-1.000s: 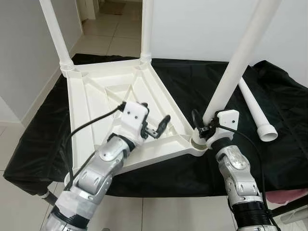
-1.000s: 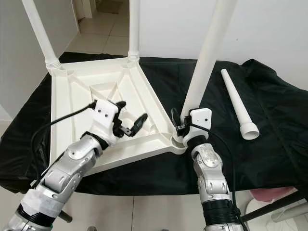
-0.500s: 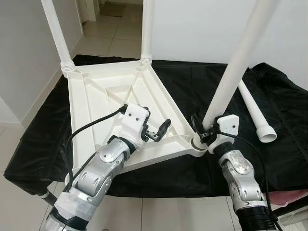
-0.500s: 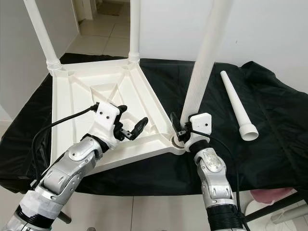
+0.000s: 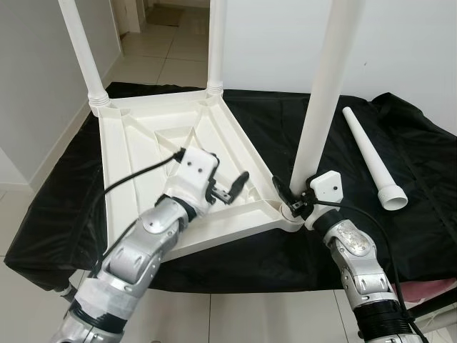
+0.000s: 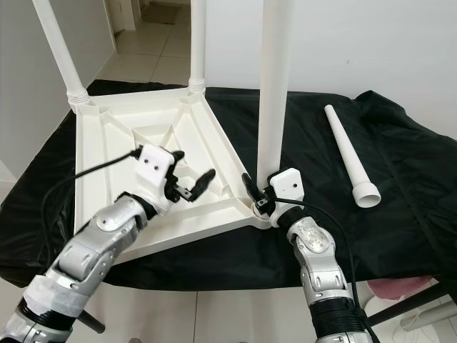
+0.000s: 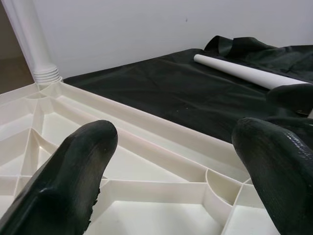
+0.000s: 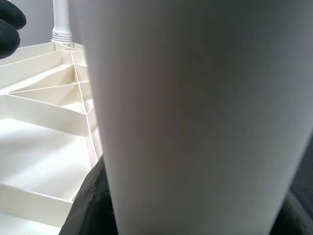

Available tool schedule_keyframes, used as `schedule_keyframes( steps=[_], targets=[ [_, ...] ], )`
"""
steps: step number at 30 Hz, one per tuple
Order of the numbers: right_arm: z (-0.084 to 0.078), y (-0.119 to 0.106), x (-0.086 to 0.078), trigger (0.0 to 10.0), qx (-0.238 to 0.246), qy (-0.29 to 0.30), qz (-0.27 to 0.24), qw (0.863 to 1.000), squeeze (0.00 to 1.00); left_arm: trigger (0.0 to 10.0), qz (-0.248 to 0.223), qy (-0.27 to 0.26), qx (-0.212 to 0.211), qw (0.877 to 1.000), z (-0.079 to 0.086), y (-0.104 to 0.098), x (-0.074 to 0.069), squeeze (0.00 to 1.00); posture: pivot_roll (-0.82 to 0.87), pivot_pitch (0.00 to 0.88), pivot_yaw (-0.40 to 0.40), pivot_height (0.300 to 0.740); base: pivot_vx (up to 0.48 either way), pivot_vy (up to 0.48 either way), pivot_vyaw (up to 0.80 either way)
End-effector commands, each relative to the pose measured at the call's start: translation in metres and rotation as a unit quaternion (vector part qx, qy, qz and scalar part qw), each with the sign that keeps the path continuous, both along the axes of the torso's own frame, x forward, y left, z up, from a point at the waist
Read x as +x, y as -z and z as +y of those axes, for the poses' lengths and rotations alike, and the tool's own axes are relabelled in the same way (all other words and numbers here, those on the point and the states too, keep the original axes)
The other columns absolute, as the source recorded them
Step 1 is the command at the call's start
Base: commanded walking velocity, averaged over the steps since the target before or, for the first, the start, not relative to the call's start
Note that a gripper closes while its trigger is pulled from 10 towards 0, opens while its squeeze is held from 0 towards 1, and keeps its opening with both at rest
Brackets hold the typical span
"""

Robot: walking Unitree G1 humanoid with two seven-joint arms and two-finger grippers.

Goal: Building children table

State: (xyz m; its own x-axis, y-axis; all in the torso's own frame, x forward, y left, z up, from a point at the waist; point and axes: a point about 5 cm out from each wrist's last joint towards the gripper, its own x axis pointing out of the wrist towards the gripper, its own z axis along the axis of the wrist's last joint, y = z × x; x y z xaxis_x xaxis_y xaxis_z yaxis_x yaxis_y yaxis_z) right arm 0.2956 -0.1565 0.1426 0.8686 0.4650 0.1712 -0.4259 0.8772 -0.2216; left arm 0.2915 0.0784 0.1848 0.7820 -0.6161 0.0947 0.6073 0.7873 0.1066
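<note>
A: Where do the grippers stand against the upturned white tabletop (image 5: 153,153)?

B: The right gripper (image 5: 294,201) is at its near corner, clamped on the near leg (image 5: 323,93), which stands upright in the corner socket. The left gripper (image 5: 227,185) hovers over the ribbed underside, fingers apart.

A: Farther back?

B: Two legs (image 5: 81,50) rise from the far corners; a loose leg (image 5: 370,158) lies on the black cloth (image 5: 285,121) beyond the right gripper.
</note>
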Motion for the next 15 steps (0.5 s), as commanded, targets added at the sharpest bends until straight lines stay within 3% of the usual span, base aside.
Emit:
schedule_keyframes(
  steps=[1,6,15],
  targets=[
    [-0.001,0.014,-0.001,10.0,0.022,0.0,0.04,0.999,0.0,10.0,0.002,0.048,0.019,0.999,-0.002,0.0,0.001,0.0,0.01,0.009,-0.045,0.74,0.0,0.0,0.0],
    [-0.005,0.019,0.001,10.0,0.082,0.018,0.071,0.994,0.0,10.0,-0.011,0.037,0.028,0.999,0.0,-0.005,0.009,0.0,0.01,0.008,-0.045,0.74,0.0,0.0,0.0],
    [-0.009,0.025,0.005,10.0,0.097,0.047,0.099,0.989,0.0,10.0,-0.015,0.044,0.024,0.999,-0.002,-0.011,0.01,0.0,0.0,0.003,-0.033,0.74,0.0,0.0,0.0]
  ],
)
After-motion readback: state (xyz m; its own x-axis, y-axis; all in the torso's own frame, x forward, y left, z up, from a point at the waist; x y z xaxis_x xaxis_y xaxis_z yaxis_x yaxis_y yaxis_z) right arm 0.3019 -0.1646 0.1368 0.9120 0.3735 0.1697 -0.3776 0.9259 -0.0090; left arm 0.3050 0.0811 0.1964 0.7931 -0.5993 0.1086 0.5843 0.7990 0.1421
